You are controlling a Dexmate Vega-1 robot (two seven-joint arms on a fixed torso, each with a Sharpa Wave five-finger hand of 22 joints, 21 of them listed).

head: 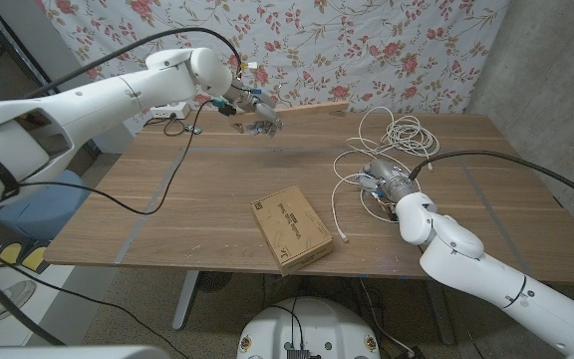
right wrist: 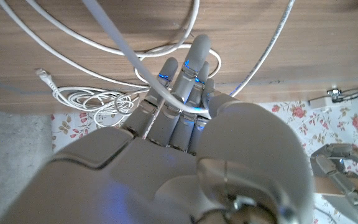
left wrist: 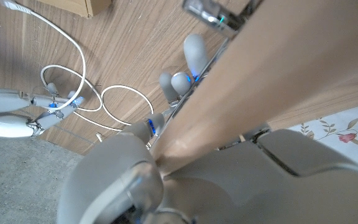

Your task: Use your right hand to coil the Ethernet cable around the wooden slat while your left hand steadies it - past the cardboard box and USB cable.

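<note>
The wooden slat (head: pixel 312 108) is held above the far side of the wooden table (head: pixel 167 214) by the left hand (head: pixel 252 103), whose fingers (left wrist: pixel 193 51) are seen wrapped around the slat's edge in the left wrist view, where the slat (left wrist: pixel 272 74) runs close past the camera. The Ethernet cable (head: pixel 392 135) is seen as a loose white tangle on the table's right part, well apart from the slat. The right hand (head: pixel 385 182) is placed low among its loops, and in the right wrist view a strand (right wrist: pixel 160 93) is seen crossing its fingers (right wrist: pixel 191 65); whether it is actually gripped cannot be told. The cardboard box (head: pixel 290 228) is seen near the front edge, with the thin USB cable (head: pixel 335 214) just beside it, towards the right hand
</note>
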